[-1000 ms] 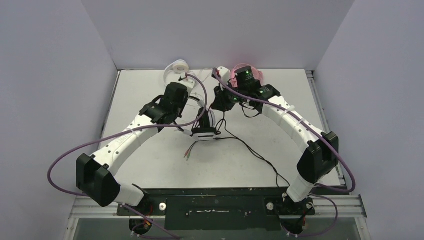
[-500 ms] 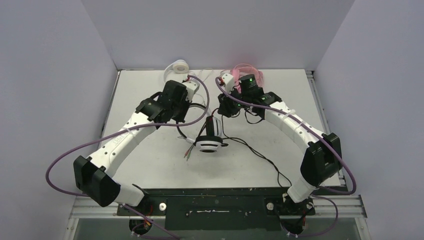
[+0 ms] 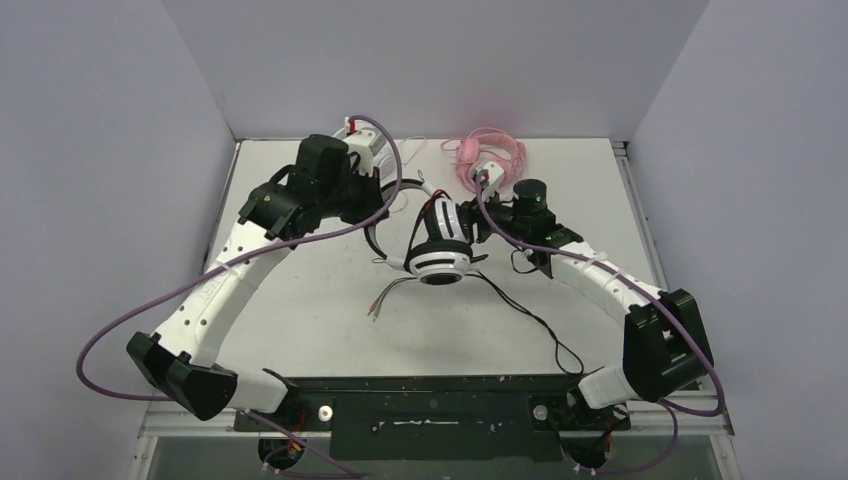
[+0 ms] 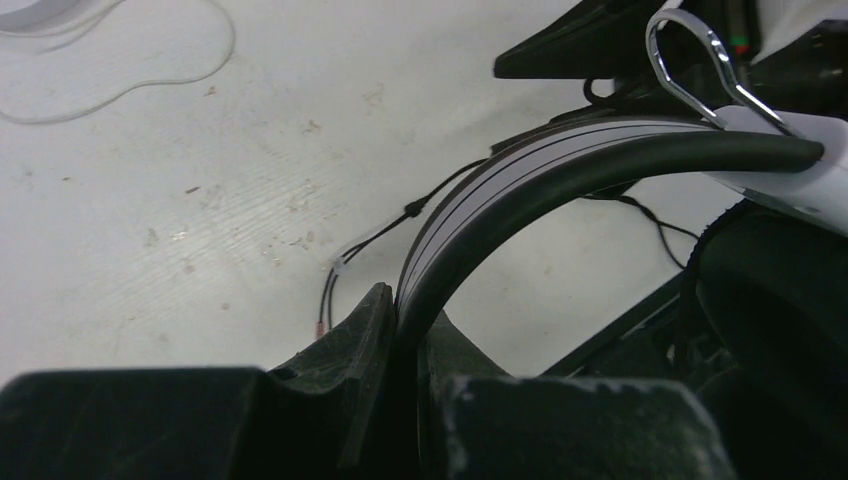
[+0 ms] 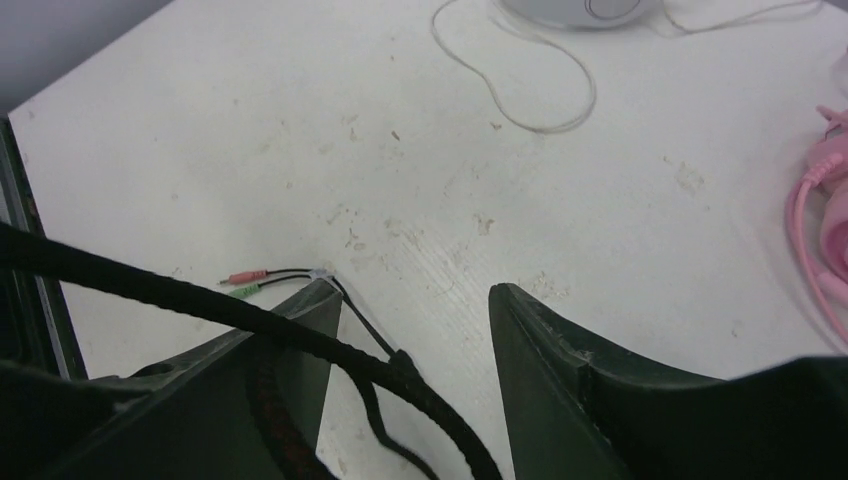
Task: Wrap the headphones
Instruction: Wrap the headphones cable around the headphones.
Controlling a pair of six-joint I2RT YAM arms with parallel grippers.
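- The left end effector [image 4: 405,325] is clenched on the headband [image 4: 560,165] of the black-and-white headphones [image 3: 440,250], with the band pinched edge-on between its two fingers.
- From that grip the headband arches up and to the right over the bench [image 3: 300,300]. In the top view, one ear cup faces toward the front, near the middle of the bench, between the two arms.
- The right end effector [image 5: 412,295] is released, its fingers spread with nothing clasped. It sits just beside the headset on its right.
- The black cable [image 5: 150,290] crosses the right end effector's left finger and runs down through the gap between the fingers.
- Its thin ends lie on the bench, finishing in a red and a green plug [image 5: 245,283].
- The pink headphones [image 3: 487,152] rest at the far edge of the bench, behind the right arm.
- The white headphones [image 5: 590,10] lie at the far edge too, with their white cable [image 5: 520,85] looped loosely beside them.
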